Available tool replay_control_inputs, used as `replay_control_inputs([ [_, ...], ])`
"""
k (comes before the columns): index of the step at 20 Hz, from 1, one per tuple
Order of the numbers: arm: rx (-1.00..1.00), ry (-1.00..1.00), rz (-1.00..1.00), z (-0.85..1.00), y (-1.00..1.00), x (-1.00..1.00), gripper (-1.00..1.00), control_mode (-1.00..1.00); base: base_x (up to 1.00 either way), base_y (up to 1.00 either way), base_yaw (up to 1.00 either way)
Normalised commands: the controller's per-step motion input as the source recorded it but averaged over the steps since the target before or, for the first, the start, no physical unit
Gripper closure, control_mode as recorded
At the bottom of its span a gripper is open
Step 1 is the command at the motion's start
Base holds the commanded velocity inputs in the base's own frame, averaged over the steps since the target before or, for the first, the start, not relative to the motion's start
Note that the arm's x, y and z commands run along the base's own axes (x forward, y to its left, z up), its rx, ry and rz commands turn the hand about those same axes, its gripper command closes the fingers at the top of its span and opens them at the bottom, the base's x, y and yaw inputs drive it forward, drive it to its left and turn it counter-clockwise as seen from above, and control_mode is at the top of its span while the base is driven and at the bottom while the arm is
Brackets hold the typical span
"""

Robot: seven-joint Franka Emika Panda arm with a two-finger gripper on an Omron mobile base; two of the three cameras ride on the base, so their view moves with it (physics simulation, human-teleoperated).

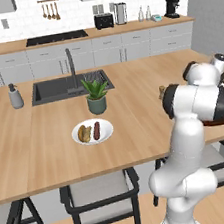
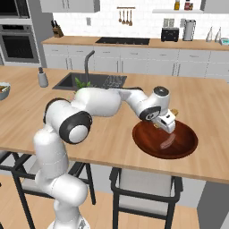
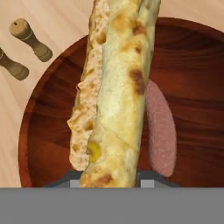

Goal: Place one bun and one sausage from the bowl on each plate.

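Observation:
My gripper is shut on a long toasted bun and holds it just above the wide dark reddish-brown wooden bowl. One pinkish sausage lies on the bowl's floor beside the bun. From the right base camera the gripper hangs over the middle of the bowl, with the sausage under it. A white plate near the middle of the island carries a bun and a sausage. The arm hides most of the bowl in the left base view.
Two wooden shakers stand on the counter just behind the bowl. A potted plant sits behind the plate, with the sink and a soap dispenser further left. A pale grey fruit bowl is at the far left.

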Motion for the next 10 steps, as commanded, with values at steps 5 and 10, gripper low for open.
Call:
replay_control_inputs([
  [5, 0.01, -0.01, 0.00, 1.00, 0.62, -1.00, 1.00, -1.00, 0.00, 0.00, 0.00],
  [10, -0.01, 0.01, 0.06, 1.00, 1.00, -1.00, 1.00, -1.00, 0.00, 0.00, 0.00],
])
